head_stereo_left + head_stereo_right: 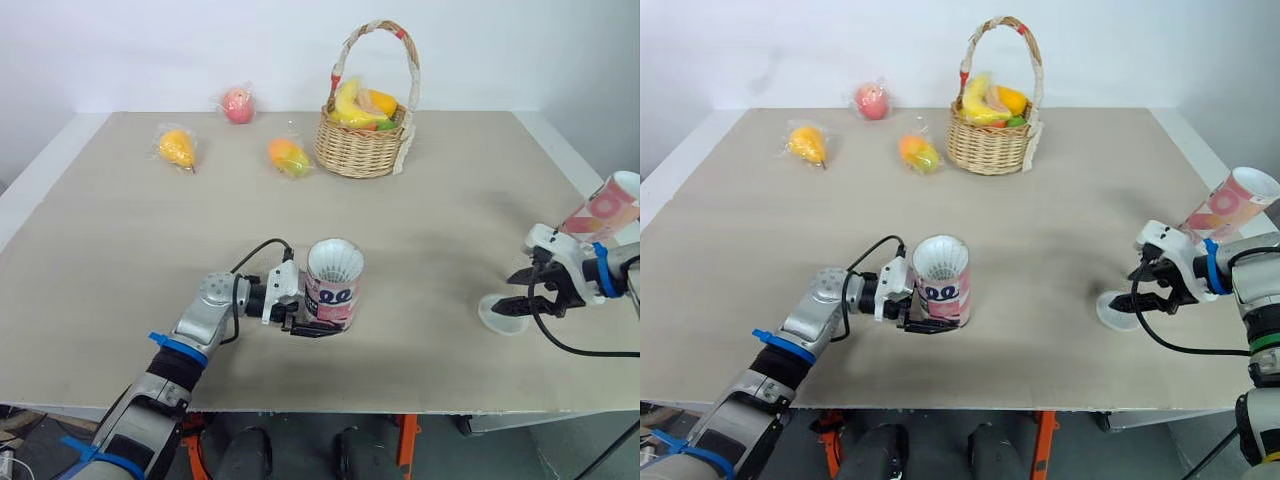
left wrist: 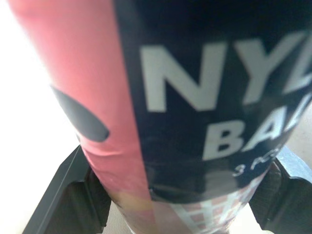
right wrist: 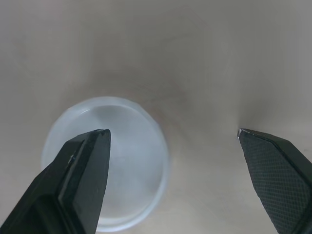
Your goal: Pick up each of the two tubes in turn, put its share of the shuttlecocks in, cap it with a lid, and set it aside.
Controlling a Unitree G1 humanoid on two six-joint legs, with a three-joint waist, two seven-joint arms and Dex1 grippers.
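Left jaws clamped the upright tube (image 1: pixel 332 287) at 6 o'clock on the desk (image 1: pixel 150 230), its white contents indistinct. Right jaws stood open over the clear lid (image 1: pixel 497 314) at 4 o'clock. The second tube (image 1: pixel 606 207) at 3 o'clock stood upright, its lower end hidden.

Pink and navy tube (image 1: pixel 331 296), translucent white lid (image 3: pixel 127 163), tan wicker basket (image 1: pixel 358 156)

Robot test bench, apparently a lab: beige table (image 1: pixel 420 200), bare white wall (image 1: pixel 150 50) behind the wicker basket (image 1: pixel 362 152), plastic-wrapped fruit (image 1: pixel 177 147) left of the basket (staged props), orange frame (image 1: pixel 405 445) below.
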